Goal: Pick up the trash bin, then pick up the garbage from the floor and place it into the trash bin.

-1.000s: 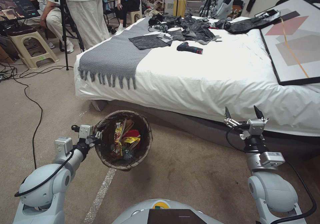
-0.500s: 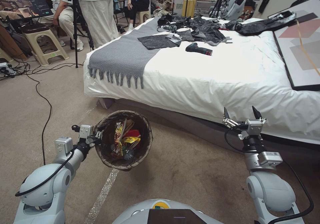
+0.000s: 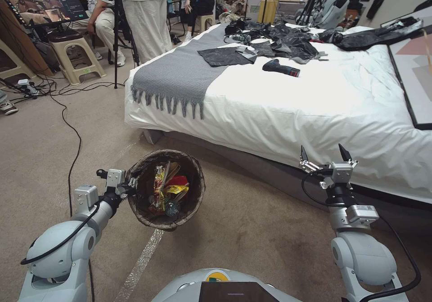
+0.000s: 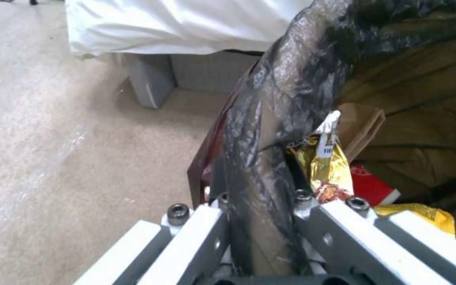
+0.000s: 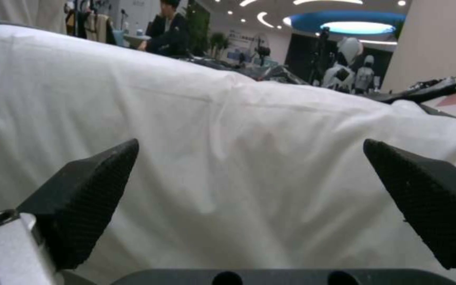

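The bed (image 3: 315, 95) is seen further right and nearer than a second ago, and more of the floor (image 3: 252, 230) and cables to the left has come into the head view; since the whole picture has shifted while both arms stay as they were, a turn or drive of the robot is judged, not a move of the things. No litter is seen on the carpet shown, so a search for what remains is likely under way.

The bin (image 3: 165, 188) is carried clear of the floor at the robot's left front, tilted towards the camera. Inside it the garbage (image 3: 167, 189) is already gathered: yellow packets, a red wrapper, brown paper.

The left gripper (image 4: 259, 215) is pinched on the bin's bagged rim. The right gripper (image 3: 326, 154) is held spread and bare before the bed's near edge.
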Tool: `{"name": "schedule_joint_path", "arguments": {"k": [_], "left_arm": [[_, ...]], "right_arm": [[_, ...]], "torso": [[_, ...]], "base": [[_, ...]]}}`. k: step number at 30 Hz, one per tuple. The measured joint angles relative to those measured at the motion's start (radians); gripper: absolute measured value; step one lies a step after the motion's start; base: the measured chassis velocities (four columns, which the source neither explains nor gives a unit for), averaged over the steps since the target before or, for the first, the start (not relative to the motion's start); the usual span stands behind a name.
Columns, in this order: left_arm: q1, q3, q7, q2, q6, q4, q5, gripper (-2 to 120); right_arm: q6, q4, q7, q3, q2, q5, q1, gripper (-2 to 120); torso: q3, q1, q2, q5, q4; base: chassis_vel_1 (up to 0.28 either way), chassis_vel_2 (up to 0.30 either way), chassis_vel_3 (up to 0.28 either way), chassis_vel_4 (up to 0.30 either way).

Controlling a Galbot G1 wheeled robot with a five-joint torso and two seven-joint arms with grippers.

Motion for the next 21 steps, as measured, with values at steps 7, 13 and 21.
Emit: {"name": "schedule_joint_path", "arguments": {"k": [7, 13, 21], "left_arm": [[0.000, 0.000, 0.000, -0.003, 0.000, 0.002, 0.000, 0], [0.000, 0.000, 0.000, -0.003, 0.000, 0.003, -0.001, 0], [0.000, -0.002, 0.000, -0.001, 0.000, 0.003, -0.008, 0]], "right_arm": [[0.000, -0.002, 0.000, -0.001, 0.001, -0.003, 0.000, 100], [0.000, -0.004, 0.000, -0.001, -0.001, -0.003, 0.002, 100], [-0.001, -0.007, 0.001, -0.004, -0.001, -0.004, 0.006, 100]], "torso": [[0.000, 0.000, 0.000, 0.0000, 0.0000], [0.000, 0.000, 0.000, 0.0000, 0.0000], [0.000, 0.000, 0.000, 0.0000, 0.0000]], "base": [[0.004, 0.005, 0.007, 0.005], [0.000, 0.000, 0.000, 0.000], [0.000, 0.000, 0.000, 0.000]]}}
